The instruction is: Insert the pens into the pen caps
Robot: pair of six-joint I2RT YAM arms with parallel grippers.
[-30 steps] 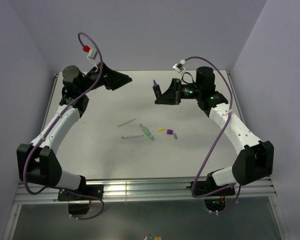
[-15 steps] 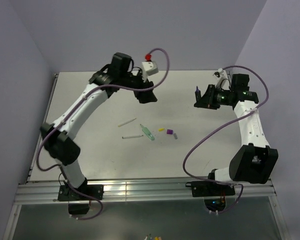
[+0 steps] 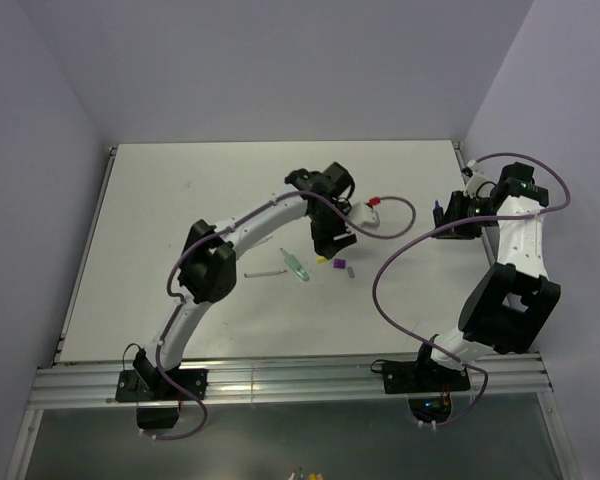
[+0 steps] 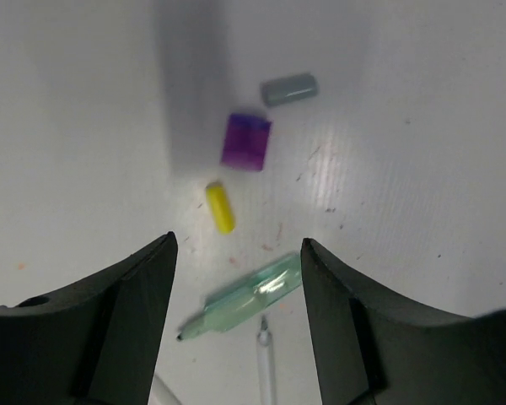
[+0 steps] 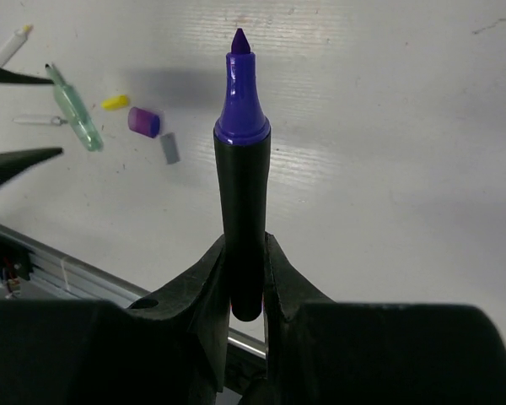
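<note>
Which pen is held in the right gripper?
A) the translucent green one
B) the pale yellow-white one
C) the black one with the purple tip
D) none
C: the right gripper is shut on the black pen with the purple tip, while the green pen lies on the table.

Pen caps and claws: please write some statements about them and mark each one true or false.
1. The right claw holds the black pen with the purple tip. True.
2. The left claw is shut on the yellow cap. False: it is open and holds nothing, and the yellow cap lies on the table.
3. The purple cap lies between the yellow cap and the grey cap. True.
4. The grey cap sits on the green pen. False: it lies loose on the table, apart from the green pen.
</note>
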